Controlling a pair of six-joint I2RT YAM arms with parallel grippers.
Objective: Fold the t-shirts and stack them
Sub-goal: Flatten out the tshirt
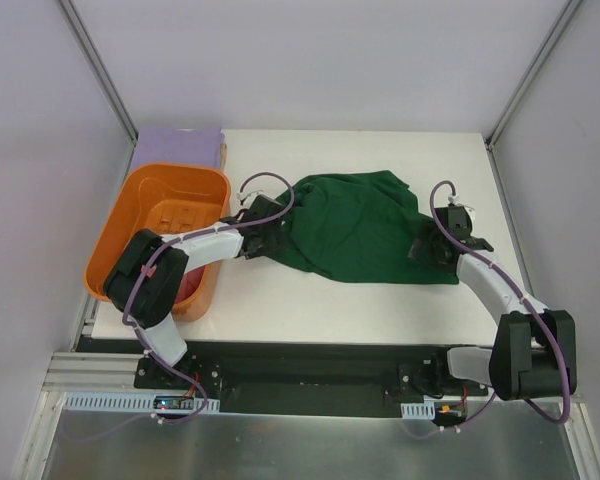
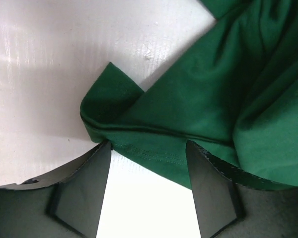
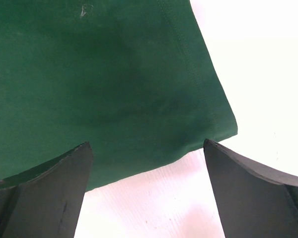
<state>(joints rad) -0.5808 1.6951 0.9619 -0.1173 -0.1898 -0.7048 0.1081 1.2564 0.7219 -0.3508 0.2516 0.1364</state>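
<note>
A dark green t-shirt (image 1: 360, 225) lies crumpled on the white table. My left gripper (image 1: 268, 238) is open at its left edge; in the left wrist view (image 2: 149, 148) the hem and a folded corner (image 2: 154, 134) lie just ahead of the fingertips. My right gripper (image 1: 428, 248) is open at the shirt's right corner; in the right wrist view (image 3: 146, 148) the flat green cloth (image 3: 104, 84) and its corner lie between and ahead of the fingers. A pale lavender shirt (image 1: 180, 147) lies folded at the back left. A pinkish-red shirt (image 1: 192, 285) peeks out in the orange basket.
An orange plastic basket (image 1: 160, 215) stands at the table's left edge, partly under my left arm. Grey walls and frame posts close in the back and sides. Bare white table (image 1: 320, 300) lies in front of the green shirt.
</note>
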